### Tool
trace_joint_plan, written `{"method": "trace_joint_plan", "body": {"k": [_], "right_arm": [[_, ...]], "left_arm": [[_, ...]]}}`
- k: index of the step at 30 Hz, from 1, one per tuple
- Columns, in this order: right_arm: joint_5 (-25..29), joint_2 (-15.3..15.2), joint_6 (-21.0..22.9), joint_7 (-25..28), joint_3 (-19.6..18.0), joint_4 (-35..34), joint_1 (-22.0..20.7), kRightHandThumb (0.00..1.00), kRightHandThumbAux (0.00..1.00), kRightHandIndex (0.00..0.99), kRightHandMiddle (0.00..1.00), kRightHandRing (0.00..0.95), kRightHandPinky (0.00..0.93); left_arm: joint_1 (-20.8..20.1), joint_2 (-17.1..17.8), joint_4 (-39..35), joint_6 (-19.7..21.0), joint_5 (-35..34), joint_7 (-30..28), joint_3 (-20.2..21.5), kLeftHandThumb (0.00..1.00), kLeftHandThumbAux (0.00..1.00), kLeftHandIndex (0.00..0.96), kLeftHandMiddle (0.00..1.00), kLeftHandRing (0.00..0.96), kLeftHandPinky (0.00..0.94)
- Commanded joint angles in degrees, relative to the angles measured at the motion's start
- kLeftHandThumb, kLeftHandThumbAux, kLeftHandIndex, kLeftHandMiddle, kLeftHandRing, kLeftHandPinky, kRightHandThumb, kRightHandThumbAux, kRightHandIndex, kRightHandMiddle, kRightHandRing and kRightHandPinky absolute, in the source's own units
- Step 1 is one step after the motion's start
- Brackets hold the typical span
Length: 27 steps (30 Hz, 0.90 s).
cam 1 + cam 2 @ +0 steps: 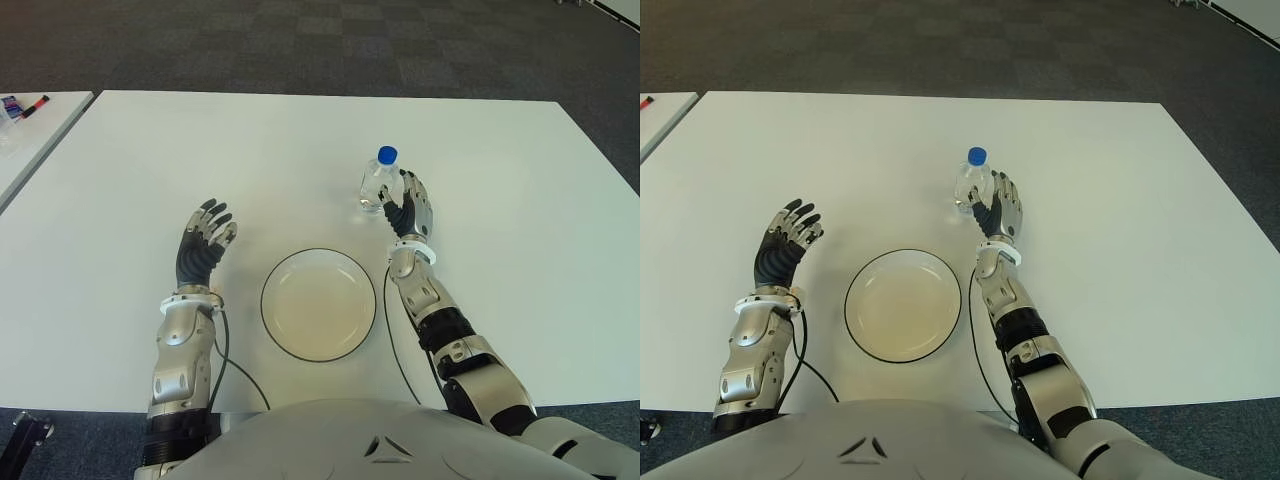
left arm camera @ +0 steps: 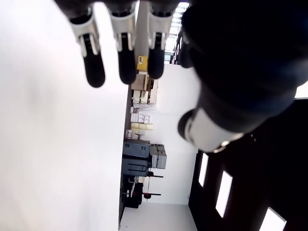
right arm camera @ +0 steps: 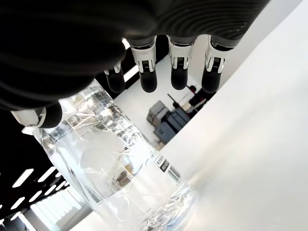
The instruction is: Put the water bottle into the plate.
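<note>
Right hand [image 1: 410,208] is up against the water bottle [image 1: 377,182], fingers spread and extended, not wrapped. Right wrist view: the fingertips [image 3: 179,79] hang straight with a gap past the clear bottle wall and the thumb sits at the bottle's other side, so nothing is clamped. The bottle stands upright on the white bench [image 1: 300,150], blue cap [image 1: 387,155] on top, beyond the plate [image 1: 319,304] and a bit to its right, well apart from it.

Only the wrist view shows the bottle's label: a small barcode strip [image 3: 165,166] with tiny print, unreadable. The eye views show the cap and layout instead.

Left hand [image 1: 203,243] shows left of the plate, fingers loosely spread, holding nothing. The left wrist view shows only its fingertips [image 2: 94,72] over bare bench, with room clutter far off.

Plate is round, cream, dark rim, empty, near the bench's front edge between both forearms. Wide bare bench on all sides of bottle and plate; the far and right edges are well off. A second table [image 1: 30,130] at far left holds markers [image 1: 35,103].
</note>
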Motion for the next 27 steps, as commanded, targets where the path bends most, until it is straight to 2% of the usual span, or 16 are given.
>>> {"method": "trace_joint_plan", "body": {"k": [1,14,27], "right_arm": [[0.30,0.00,0.07,0.23,0.04,0.58,-0.57,0.386,0.202,0.000,0.000,0.000,0.000],[0.34,-0.21,-1.26,0.02,0.39,1.19,-0.75,0.391,0.221,0.000,0.000,0.000,0.000],[0.21,-0.25,-1.99,-0.15,0.64,1.90,-1.34,0.382,0.232,0.000,0.000,0.000,0.000]], "left_arm": [[0.32,-0.06,1.57,-0.47,0.59,0.09,-0.14,0.454,0.779,0.152,0.168,0.184,0.232],[-0.16,0.84,2.51,-0.38,0.27,-1.45,-0.36,0.456,0.756,0.127,0.151,0.174,0.230],[-0.48,0.88,3.31,-2.29,-0.27,-2.66,-0.53,0.542,0.673,0.138,0.166,0.200,0.276]]}}
